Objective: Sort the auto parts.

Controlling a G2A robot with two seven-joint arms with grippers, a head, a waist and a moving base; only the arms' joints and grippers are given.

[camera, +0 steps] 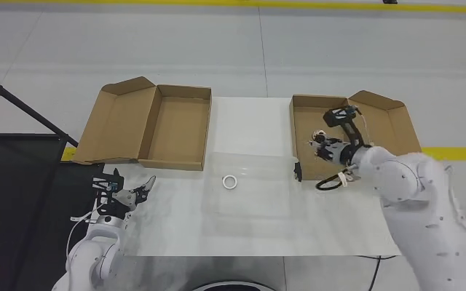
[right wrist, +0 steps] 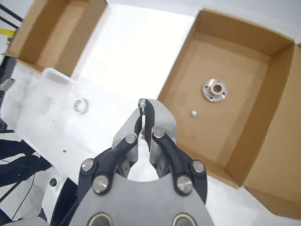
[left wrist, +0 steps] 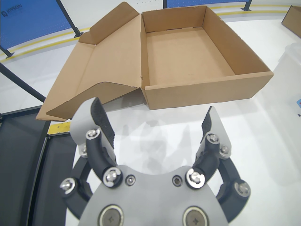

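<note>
The right end effector (right wrist: 143,109) is closed narrow on a small screw (right wrist: 141,102), which it pinches at the very tips with the head sticking out. It hangs at the left wall of the right cardboard box (right wrist: 237,28), close to the near left corner of this box. Inside this box a metal flange (right wrist: 214,89) with a centre hole lies flat on the bottom, and a small silver piece (right wrist: 193,113) lies near it, a little apart.

In the middle of the white worktop (camera: 247,116), between the two boxes and nearer to the robot, stands a clear plastic tray (camera: 262,207). A white ring (camera: 230,181) lies in its left part.

The left end effector (left wrist: 152,118) is opened wide and holds nothing. It is low over the near left corner of the worktop, in front of the left cardboard box (left wrist: 207,90), whose lid is folded out to the left.
</note>
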